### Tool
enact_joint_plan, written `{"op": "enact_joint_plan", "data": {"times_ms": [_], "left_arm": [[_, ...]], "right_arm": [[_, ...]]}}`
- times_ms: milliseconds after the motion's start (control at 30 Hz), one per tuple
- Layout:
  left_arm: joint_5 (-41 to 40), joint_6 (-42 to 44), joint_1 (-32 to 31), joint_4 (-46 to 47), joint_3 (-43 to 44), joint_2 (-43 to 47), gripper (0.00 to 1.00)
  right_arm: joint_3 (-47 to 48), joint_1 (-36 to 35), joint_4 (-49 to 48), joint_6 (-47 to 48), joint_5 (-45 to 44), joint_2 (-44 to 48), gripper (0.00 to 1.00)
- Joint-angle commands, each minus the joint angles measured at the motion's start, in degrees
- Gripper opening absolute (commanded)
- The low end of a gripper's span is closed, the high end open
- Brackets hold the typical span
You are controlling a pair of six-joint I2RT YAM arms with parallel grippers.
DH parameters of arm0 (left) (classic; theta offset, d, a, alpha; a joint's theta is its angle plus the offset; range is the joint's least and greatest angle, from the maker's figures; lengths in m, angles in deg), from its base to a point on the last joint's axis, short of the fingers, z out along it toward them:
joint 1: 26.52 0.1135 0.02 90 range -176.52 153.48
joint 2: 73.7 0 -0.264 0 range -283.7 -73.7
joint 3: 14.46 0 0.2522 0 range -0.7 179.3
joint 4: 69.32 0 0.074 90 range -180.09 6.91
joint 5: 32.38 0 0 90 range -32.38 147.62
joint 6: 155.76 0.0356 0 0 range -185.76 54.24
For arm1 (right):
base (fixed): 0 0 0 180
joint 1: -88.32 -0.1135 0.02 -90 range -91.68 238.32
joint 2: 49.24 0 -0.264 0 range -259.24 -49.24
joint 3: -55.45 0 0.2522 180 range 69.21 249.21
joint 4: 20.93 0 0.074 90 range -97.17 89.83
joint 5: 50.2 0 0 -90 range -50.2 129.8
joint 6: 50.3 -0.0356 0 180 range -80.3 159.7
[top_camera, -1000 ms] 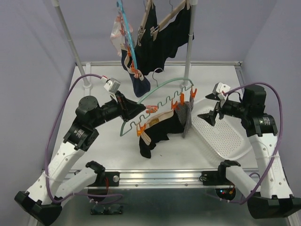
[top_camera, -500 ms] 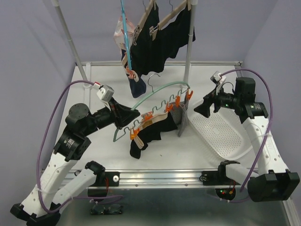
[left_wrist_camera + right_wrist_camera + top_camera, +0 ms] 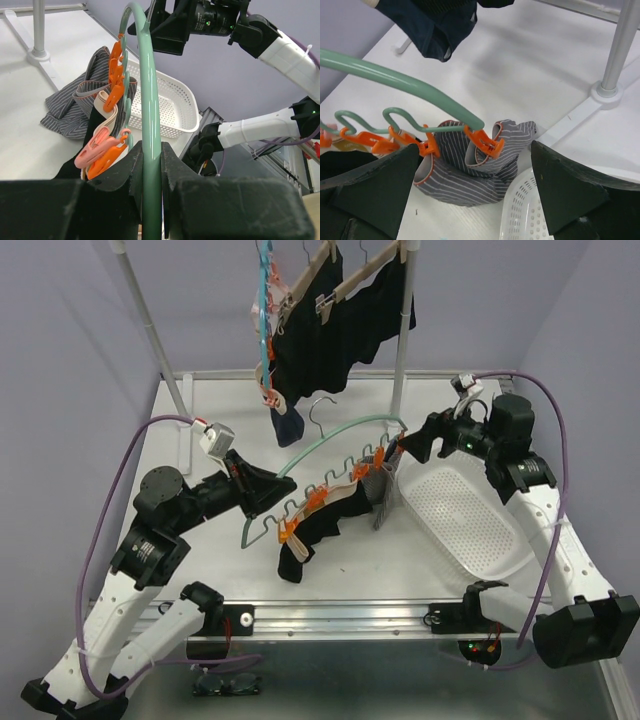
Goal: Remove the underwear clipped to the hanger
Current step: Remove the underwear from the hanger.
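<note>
rack post (image 3: 620, 45) beside right pincer (image 3: 475, 146), white basket (image 3: 520, 220) just below

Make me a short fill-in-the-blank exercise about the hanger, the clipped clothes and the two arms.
1. The left arm's fingers are shut on the ____ hanger.
2. The right arm's fingers stand wide ____, facing the striped grey underwear.
3. That underwear hangs from an ____ clip.
4. The plastic basket is coloured ____.

Missing words: green; open; orange; white.

A white perforated basket (image 3: 465, 520) lies on the right side of the white counter (image 3: 380, 570). Two grey rack poles (image 3: 401, 370) stand upright towards the counter's rear edge.
</note>
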State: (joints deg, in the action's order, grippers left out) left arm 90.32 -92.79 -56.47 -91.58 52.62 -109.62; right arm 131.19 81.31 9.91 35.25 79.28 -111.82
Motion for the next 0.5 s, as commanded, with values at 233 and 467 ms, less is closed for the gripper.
{"op": "enact_joint_plan", "data": {"times_ms": [233,467], "left_arm": [[-0.4,-3.6,-0.3,10.4,0.6,1.4,0.0],[0.0,-5.0,-0.3,11.4,0.5,1.2,0.0]], "right_arm": [[-4.2,-2.6,-8.2,-2.3,-12.0,1.5,0.93],[-5.3,-4.2,-10.1,-1.8,-13.8,0.5,0.88]]}}
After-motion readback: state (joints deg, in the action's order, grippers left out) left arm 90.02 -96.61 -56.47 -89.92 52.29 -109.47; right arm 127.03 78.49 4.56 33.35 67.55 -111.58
